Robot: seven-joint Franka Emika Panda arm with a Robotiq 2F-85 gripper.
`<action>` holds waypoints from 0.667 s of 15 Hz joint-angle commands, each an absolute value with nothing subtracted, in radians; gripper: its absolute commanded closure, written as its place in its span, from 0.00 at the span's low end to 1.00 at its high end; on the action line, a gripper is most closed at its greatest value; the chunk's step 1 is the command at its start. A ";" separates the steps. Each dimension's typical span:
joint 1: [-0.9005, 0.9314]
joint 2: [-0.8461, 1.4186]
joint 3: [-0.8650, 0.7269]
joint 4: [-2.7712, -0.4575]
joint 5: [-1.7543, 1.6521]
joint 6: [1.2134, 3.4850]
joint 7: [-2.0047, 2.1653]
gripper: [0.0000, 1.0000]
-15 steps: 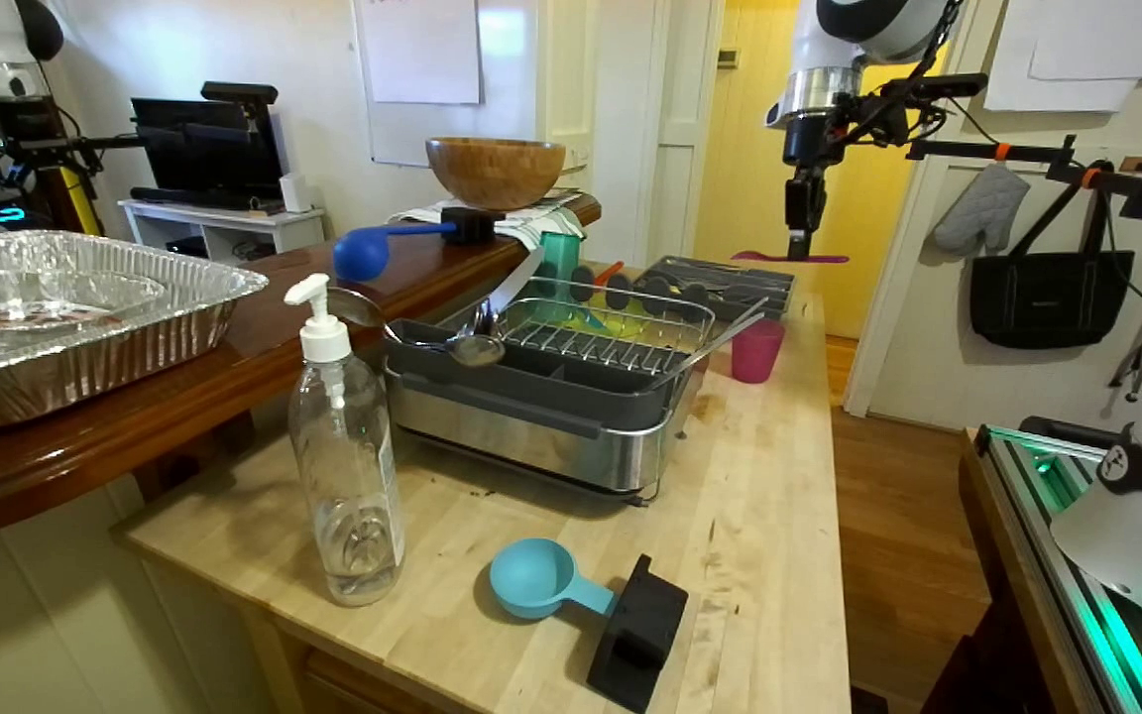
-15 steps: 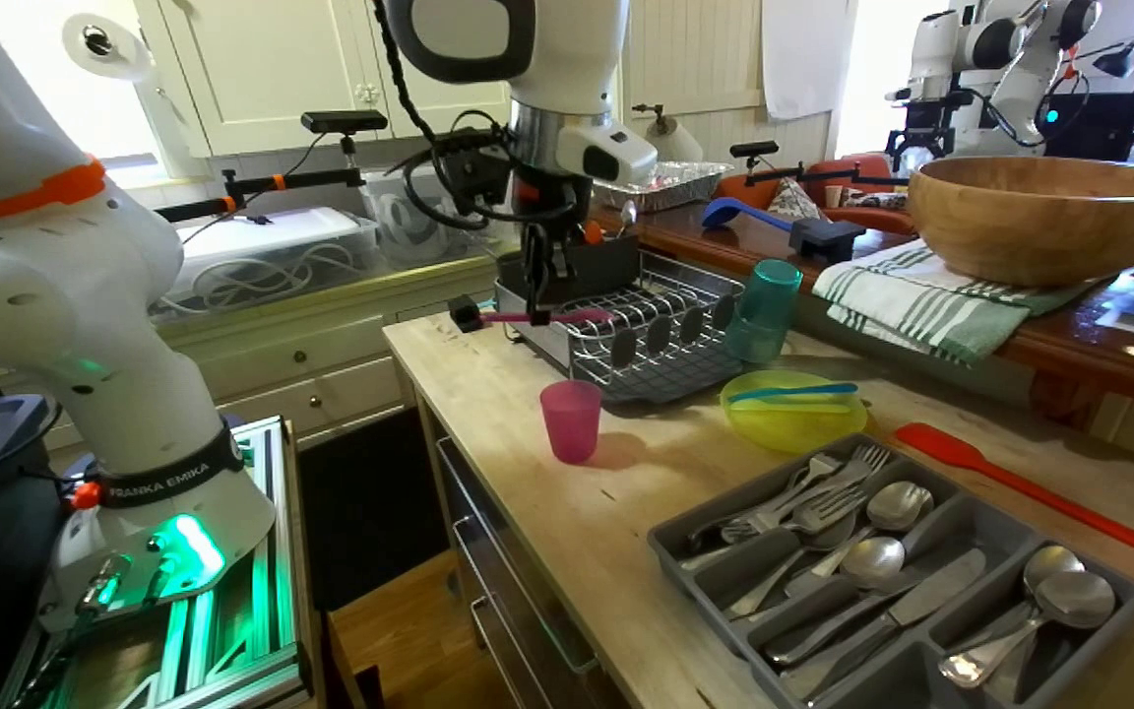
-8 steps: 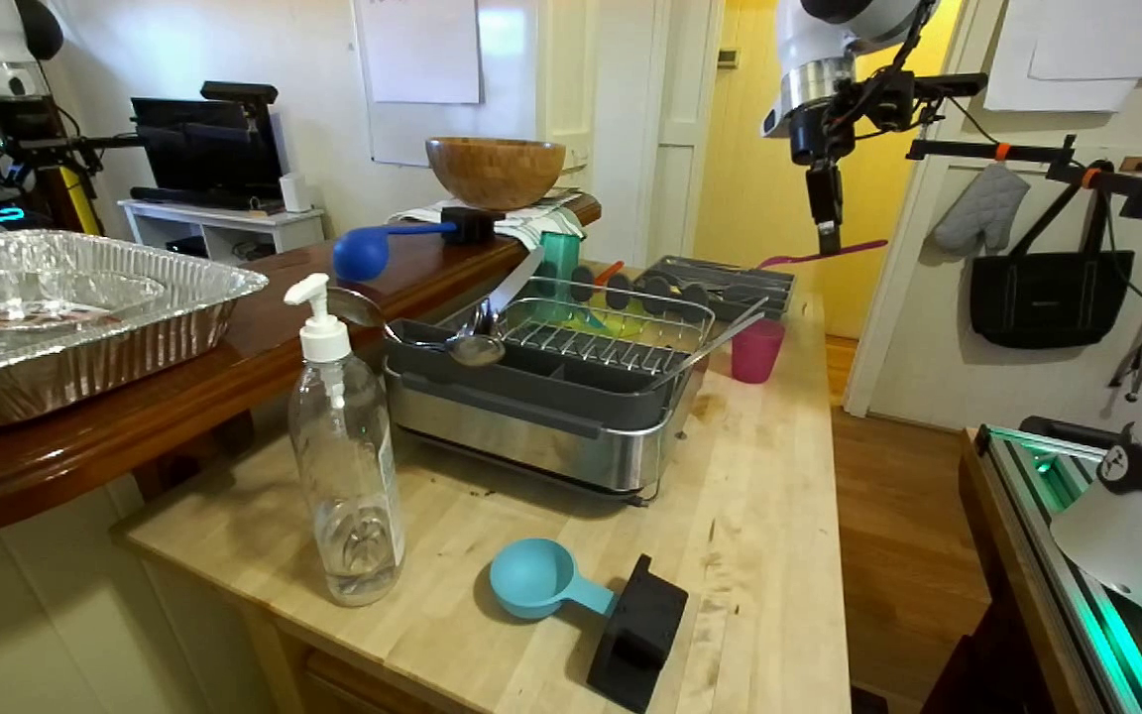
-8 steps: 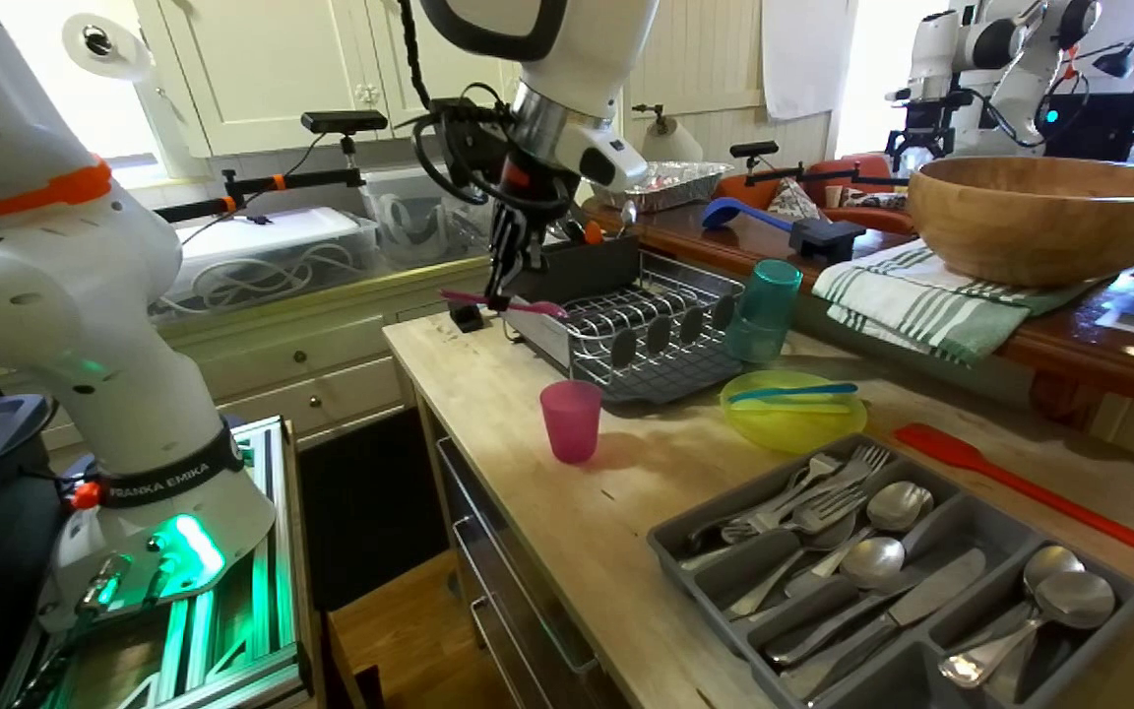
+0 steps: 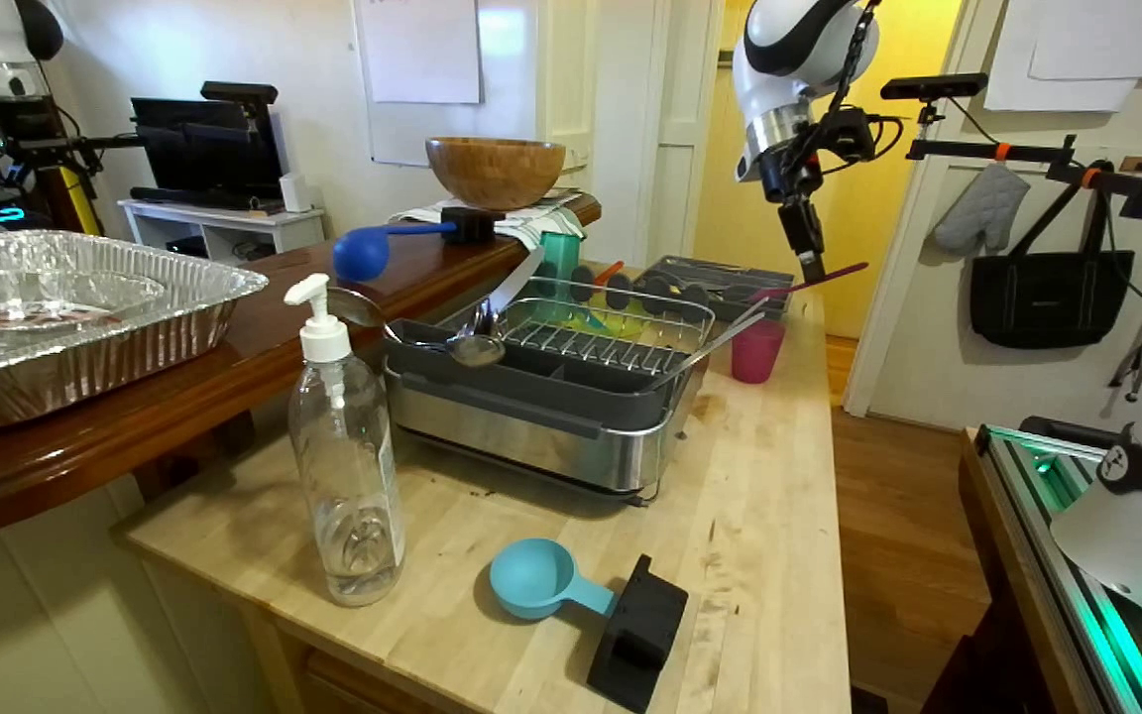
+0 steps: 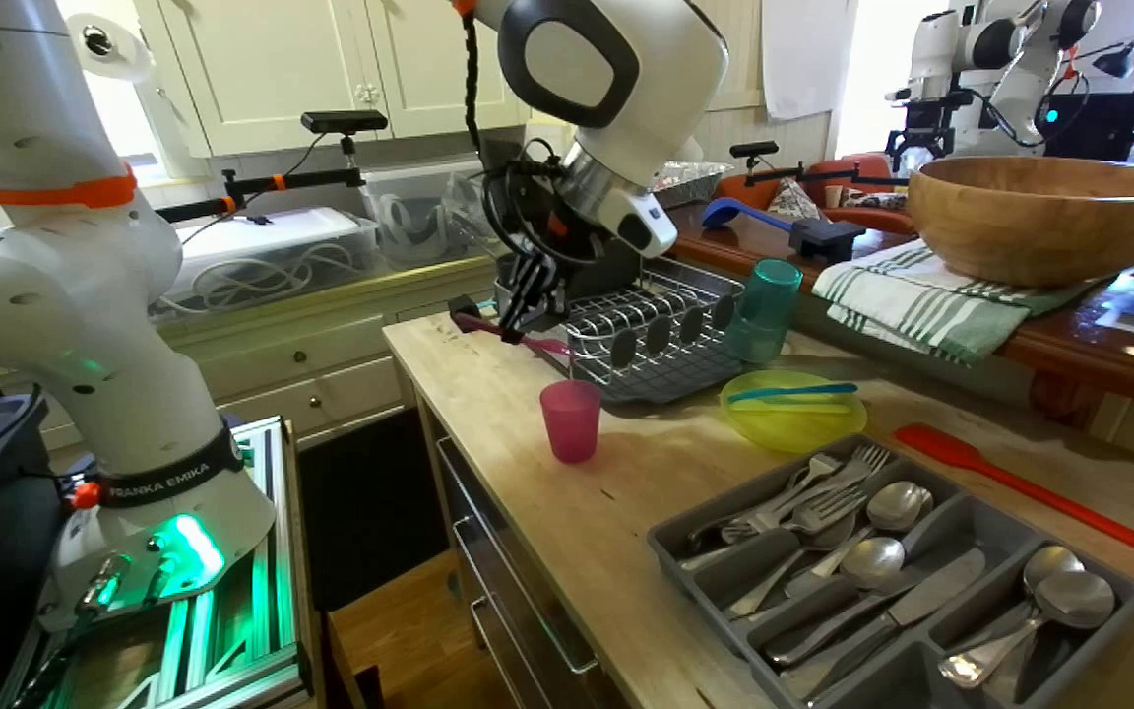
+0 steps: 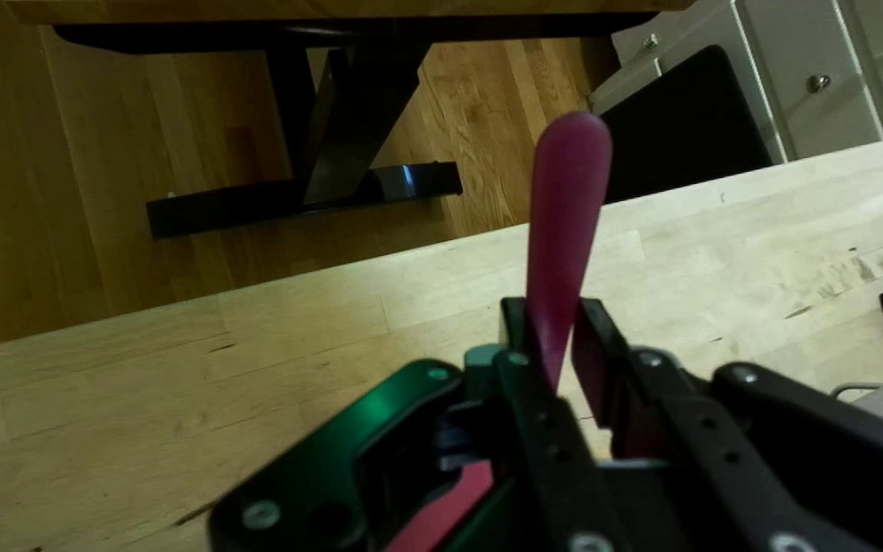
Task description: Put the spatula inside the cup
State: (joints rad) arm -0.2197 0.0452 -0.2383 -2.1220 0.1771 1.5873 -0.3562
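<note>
The pink cup (image 5: 755,355) stands upright on the wooden counter and shows in both exterior views (image 6: 572,423). My gripper (image 6: 511,333) is shut on the magenta spatula (image 6: 549,345), holding it near its middle. In an exterior view the spatula (image 5: 839,273) slopes, with its lower end near and above the cup's rim; I cannot tell whether it is over the opening. In the wrist view the gripper (image 7: 551,322) pinches the spatula, and its rounded end (image 7: 568,199) points away over the counter's edge. Its other end is hidden there. A pink patch beside the left finger is unclear.
A dish rack (image 6: 656,325) stands just behind the cup. A teal cup (image 6: 764,313), a yellow bowl (image 6: 793,414), a grey cutlery tray (image 6: 1000,537) and a red spatula (image 6: 1030,483) lie on the counter. The counter's edge runs close beside the cup.
The gripper has tilted and moved lower. The spatula, level at first, now slopes, with one end down toward the cup. The cup has not moved.
</note>
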 commanded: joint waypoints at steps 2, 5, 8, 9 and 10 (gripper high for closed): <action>-0.243 0.183 -0.233 -2.007 0.202 1.498 -0.364 0.95; -0.256 0.239 -0.228 -1.961 0.206 1.466 -0.356 0.95; -0.268 0.287 -0.223 -1.921 0.212 1.443 -0.353 0.95; -0.272 0.304 -0.221 -1.907 0.216 1.435 -0.350 0.95; -0.276 0.320 -0.218 -1.893 0.219 1.426 -0.349 0.95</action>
State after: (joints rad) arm -0.2506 0.2481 -0.2341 -1.9671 0.1941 1.4872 -0.3555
